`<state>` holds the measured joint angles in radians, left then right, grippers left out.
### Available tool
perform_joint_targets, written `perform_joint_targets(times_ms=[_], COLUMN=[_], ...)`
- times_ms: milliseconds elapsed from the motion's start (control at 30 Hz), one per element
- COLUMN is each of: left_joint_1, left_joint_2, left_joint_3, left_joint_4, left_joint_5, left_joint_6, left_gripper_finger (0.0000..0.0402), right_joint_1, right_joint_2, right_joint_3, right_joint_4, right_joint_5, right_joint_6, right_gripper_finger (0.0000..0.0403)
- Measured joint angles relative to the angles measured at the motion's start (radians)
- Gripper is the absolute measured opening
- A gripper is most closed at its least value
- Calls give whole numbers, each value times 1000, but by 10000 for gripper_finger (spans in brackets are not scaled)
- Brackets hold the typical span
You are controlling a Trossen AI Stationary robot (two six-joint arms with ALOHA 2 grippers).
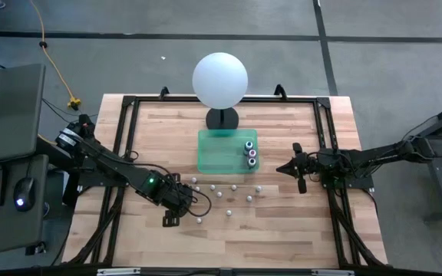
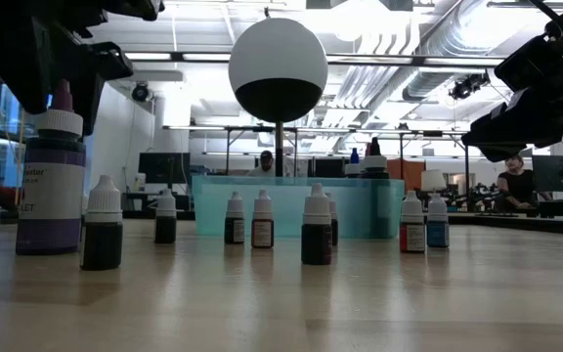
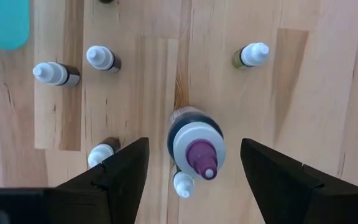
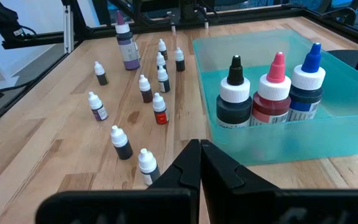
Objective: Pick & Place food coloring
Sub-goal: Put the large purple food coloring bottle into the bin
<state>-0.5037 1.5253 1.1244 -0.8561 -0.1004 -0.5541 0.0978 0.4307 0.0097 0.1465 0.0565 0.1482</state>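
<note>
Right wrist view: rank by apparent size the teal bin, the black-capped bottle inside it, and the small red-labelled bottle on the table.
1. Teal bin, clearly largest.
2. Black-capped bottle, standing in the bin.
3. Red-labelled bottle, smallest; it lies about as far from the camera as the black-capped one, so the difference looks real.

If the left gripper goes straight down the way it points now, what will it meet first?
Most likely the purple-tipped bottle, standing upright between the open left gripper's fingers. A small white-capped bottle stands close beside it.
</note>
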Motion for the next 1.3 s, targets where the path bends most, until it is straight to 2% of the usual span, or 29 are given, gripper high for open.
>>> perform_joint_targets(times_ms=[1133,1300], left_joint_1=[0,0], left_joint_2=[67,67], left_joint_3=[-1,-1], left_joint_4=[39,34], left_joint_5=[23,20], left_joint_6=[3,0], left_gripper_finger=[252,233], right_joint_1=[0,0], right_joint_2=[0,0], right_joint_3=[0,0], right_joint_4=[-1,-1], right_joint_5=[0,0], right_joint_6=[0,0], right_gripper_finger=[0,0])
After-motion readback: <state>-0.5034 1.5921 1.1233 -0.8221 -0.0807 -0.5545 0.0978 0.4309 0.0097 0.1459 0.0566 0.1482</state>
